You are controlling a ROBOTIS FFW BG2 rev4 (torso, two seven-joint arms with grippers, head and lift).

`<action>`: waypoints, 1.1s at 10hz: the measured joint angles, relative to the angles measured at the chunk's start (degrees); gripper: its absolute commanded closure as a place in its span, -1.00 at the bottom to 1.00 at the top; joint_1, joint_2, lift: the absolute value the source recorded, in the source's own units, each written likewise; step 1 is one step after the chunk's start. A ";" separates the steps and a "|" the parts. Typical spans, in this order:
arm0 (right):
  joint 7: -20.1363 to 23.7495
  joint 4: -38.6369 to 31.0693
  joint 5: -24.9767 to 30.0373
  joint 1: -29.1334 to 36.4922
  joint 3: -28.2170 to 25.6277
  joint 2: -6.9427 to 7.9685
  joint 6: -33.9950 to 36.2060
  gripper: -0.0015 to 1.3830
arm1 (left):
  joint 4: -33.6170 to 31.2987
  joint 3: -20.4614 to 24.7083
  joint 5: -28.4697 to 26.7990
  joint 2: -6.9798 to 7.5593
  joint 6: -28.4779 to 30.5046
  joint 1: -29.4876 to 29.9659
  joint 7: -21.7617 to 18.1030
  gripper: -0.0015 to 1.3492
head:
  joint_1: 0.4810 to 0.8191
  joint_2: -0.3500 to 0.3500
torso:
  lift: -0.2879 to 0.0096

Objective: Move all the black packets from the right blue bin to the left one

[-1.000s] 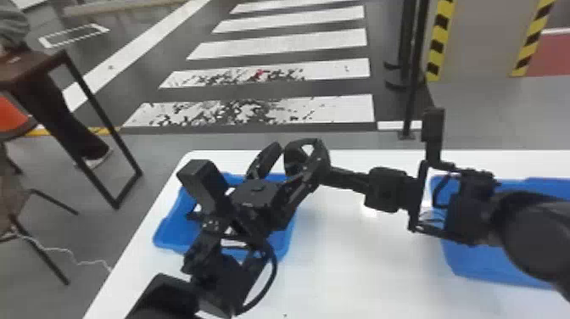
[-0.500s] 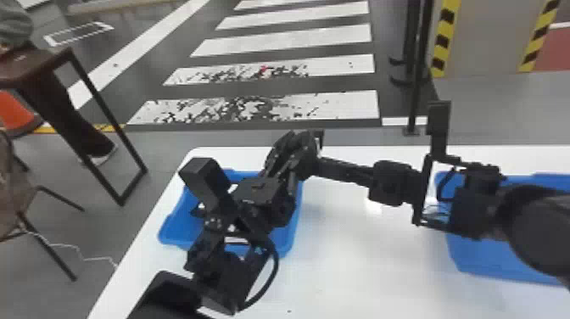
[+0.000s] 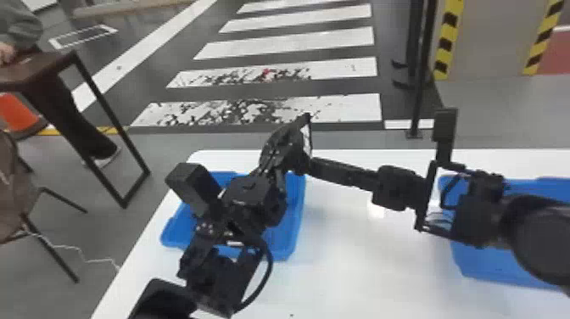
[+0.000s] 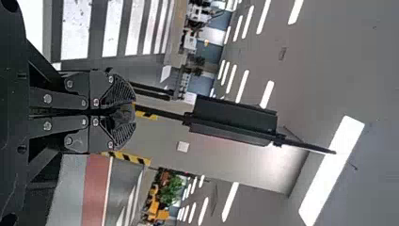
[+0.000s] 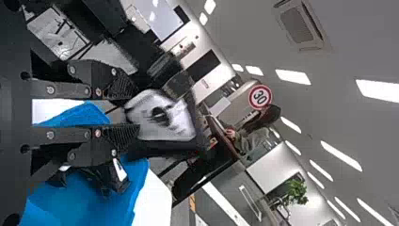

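Observation:
In the head view my right gripper [image 3: 316, 163] reaches in from the right over the left blue bin [image 3: 294, 237]. Just beyond its fingertips is a dark tilted packet [image 3: 278, 148], beside my left gripper [image 3: 254, 193], which is above the same bin. In the right wrist view my right gripper [image 5: 134, 112] has its fingers apart, and the blurred packet [image 5: 176, 122] shows its white label right past the tips. My left gripper [image 4: 124, 113] has its fingers together; a small dark shape between the tips is unclear. The right blue bin [image 3: 487, 265] is partly covered by the right arm.
Dark items [image 5: 117, 174] with a white patch lie in the left bin in the right wrist view. The white table [image 3: 360, 275] extends between the bins. A black pole [image 3: 420, 85] stands behind it, and a brown table [image 3: 38, 68] is off to the left.
The packet by the right gripper has turned from showing its face to nearly edge-on. Around it, the dark shapes at the left gripper have drawn closer together. Both arms otherwise keep about their places.

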 measured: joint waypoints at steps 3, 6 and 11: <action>0.66 -0.04 -0.79 3.63 -3.27 0.17 -1.90 -0.95 | 0.38 2.82 -2.58 -0.49 -0.01 0.28 2.24 0.81 | -0.12 0.81 | -0.01; 0.72 -2.63 0.70 10.94 -13.86 1.16 -2.07 -0.94 | 10.97 6.03 -10.57 -1.44 -3.97 -3.29 6.84 0.16 | -0.08 0.79 | -0.01; -0.39 -13.98 21.80 27.22 -34.84 4.06 -8.49 -0.91 | 15.16 7.20 -8.33 -2.39 -17.05 -1.61 5.14 -0.74 | 0.09 0.41 | -0.01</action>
